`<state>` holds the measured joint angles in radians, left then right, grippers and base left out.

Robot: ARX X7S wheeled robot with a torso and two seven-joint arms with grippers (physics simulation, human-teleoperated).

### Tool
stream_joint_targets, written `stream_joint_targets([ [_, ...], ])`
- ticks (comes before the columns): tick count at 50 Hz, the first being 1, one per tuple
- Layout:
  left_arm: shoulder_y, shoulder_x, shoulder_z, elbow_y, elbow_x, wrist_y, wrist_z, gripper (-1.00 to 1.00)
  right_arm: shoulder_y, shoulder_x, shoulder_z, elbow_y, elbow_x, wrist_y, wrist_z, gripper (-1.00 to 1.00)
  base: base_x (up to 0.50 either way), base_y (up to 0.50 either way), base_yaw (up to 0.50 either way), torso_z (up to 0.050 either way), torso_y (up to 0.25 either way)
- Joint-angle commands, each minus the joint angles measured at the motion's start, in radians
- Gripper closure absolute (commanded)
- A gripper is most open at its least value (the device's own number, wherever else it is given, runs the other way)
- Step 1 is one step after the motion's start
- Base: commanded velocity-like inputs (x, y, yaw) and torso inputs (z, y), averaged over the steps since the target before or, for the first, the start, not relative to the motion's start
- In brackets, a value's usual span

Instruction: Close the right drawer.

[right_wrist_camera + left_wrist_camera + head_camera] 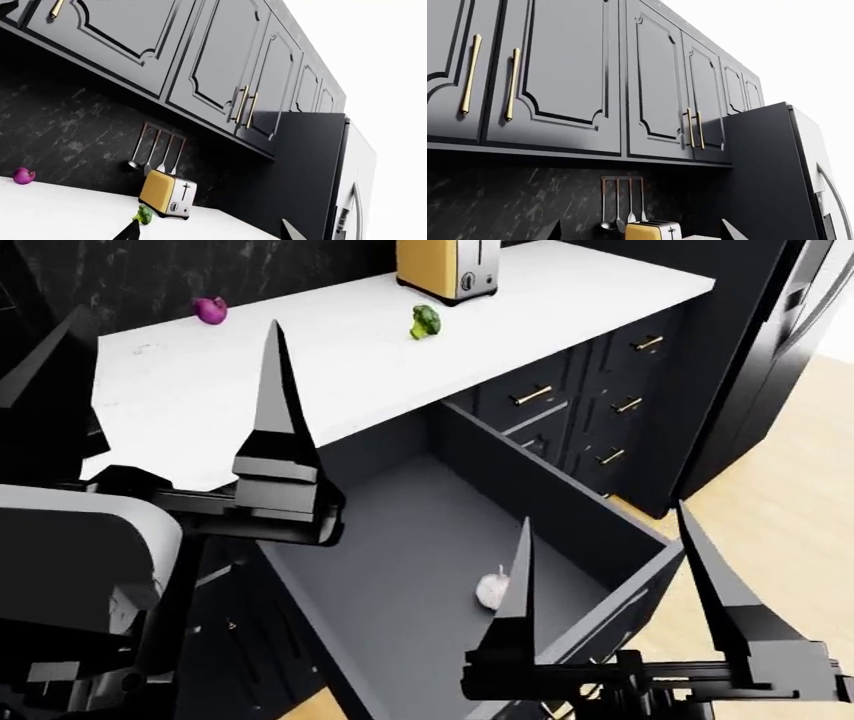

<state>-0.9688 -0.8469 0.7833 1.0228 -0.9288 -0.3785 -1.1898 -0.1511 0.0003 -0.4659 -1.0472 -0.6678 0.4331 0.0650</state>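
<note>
Head view has the right gripper (607,570) at five o'clock, jaws spread wide apart and empty, hovering over the front end of the right drawer (400,540). That drawer stands pulled far out from under the white table (267,370), with a small pale object (493,588) lying inside. At nine o'clock the left gripper (160,370) hovers over the table with jaws apart. A yellow toaster (449,268), a green vegetable (424,322) and a purple one (210,310) sit toward twelve.
</note>
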Motion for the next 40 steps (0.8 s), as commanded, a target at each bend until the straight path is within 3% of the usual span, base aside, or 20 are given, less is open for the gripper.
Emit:
stream_joint_targets([
  [1,-0.010,-0.005,0.012,-0.006,0.003,0.011,0.001,-1.00,0.012,0.000,-0.001,0.000,-0.006,0.021,0.005,-1.00,0.26,-0.20,0.00,0.000,0.000],
  [8,-0.014,-0.003,0.017,-0.007,0.005,0.013,0.003,-1.00,0.002,0.000,0.003,0.000,-0.006,0.008,0.011,-1.00,0.35,-0.29,0.00,0.000,0.000],
  [28,-0.042,-0.007,0.041,0.001,-0.004,0.018,-0.017,-1.00,-0.020,0.000,0.014,0.000,-0.017,-0.022,0.028,-1.00,0.00,0.00,0.00,0.000,0.000],
  [40,-0.036,-0.012,0.054,-0.007,0.009,0.033,-0.013,-1.00,-0.036,0.000,0.038,0.000,0.018,-0.058,0.047,-1.00,0.28,0.37,0.00,0.000,0.000],
])
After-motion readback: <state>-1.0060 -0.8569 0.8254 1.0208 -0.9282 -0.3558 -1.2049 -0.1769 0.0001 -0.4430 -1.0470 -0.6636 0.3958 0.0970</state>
